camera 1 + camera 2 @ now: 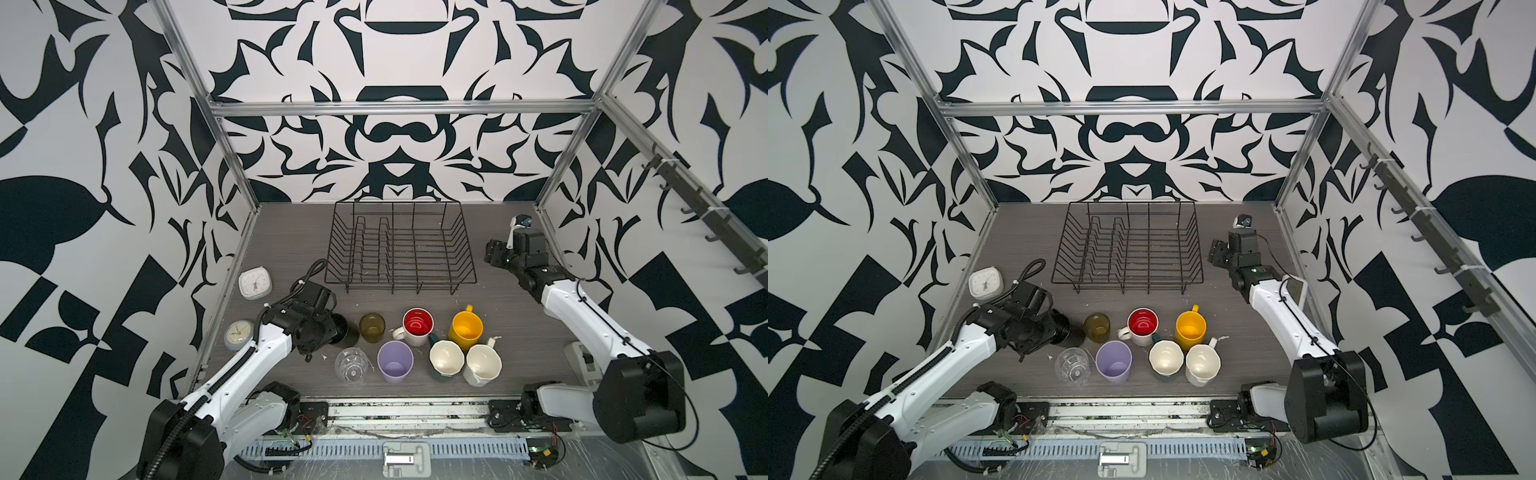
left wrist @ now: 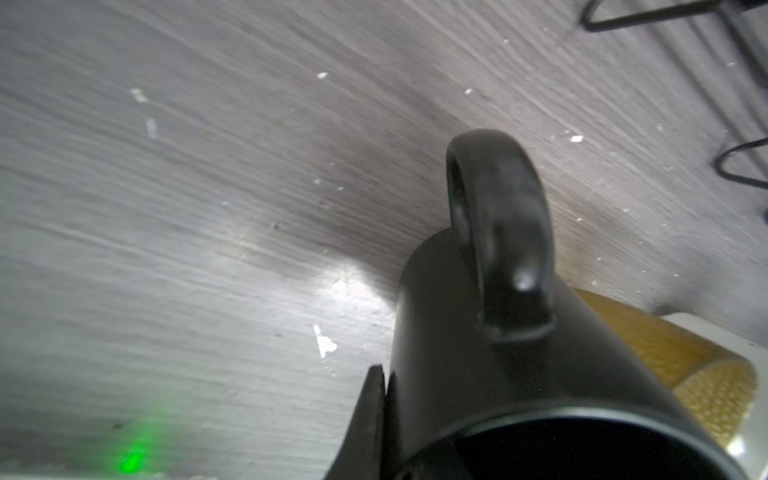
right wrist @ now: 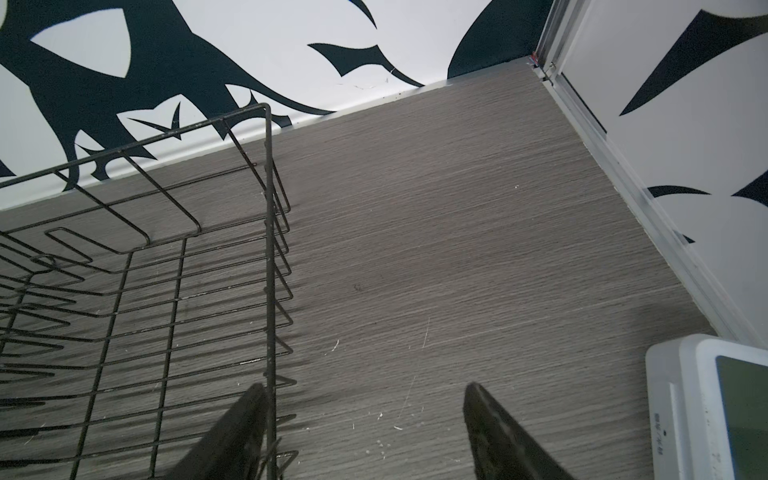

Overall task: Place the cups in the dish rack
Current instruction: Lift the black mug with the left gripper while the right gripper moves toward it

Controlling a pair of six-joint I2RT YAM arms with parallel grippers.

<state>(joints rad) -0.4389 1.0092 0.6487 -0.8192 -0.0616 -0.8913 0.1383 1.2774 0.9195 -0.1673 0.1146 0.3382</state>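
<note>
- left gripper: jaws clamped on the wall of the black mug. One finger shows outside the rim in the left wrist view; the other is hidden, probably inside.
- black mug: mouth faces the gripper and it looks tipped, with its long axis running roughly 9-to-3 o'clock in both top views. Cannot tell if the base touches the table.
- key relation: the dish rack lies at about 1 o'clock from the held mug, apart from it. The left arm is the nearer one, so my call is lift, then carry over the rack's low front side.
- right gripper: jaws wide apart and holding nothing, parked just beside the rack's 3 o'clock side.
- dish rack: no cup in it.
- At the rack's 6 o'clock, all upright on the table with mouths up and looking empty:
  - amber glass
  - red-inside white mug
  - yellow mug
  - clear glass
  - lilac tumbler
  - cream-inside teal mug
  - white mug
- risk: the amber glass sits just beside the black mug at its 3 o'clock, and a swing could clip it.
</note>
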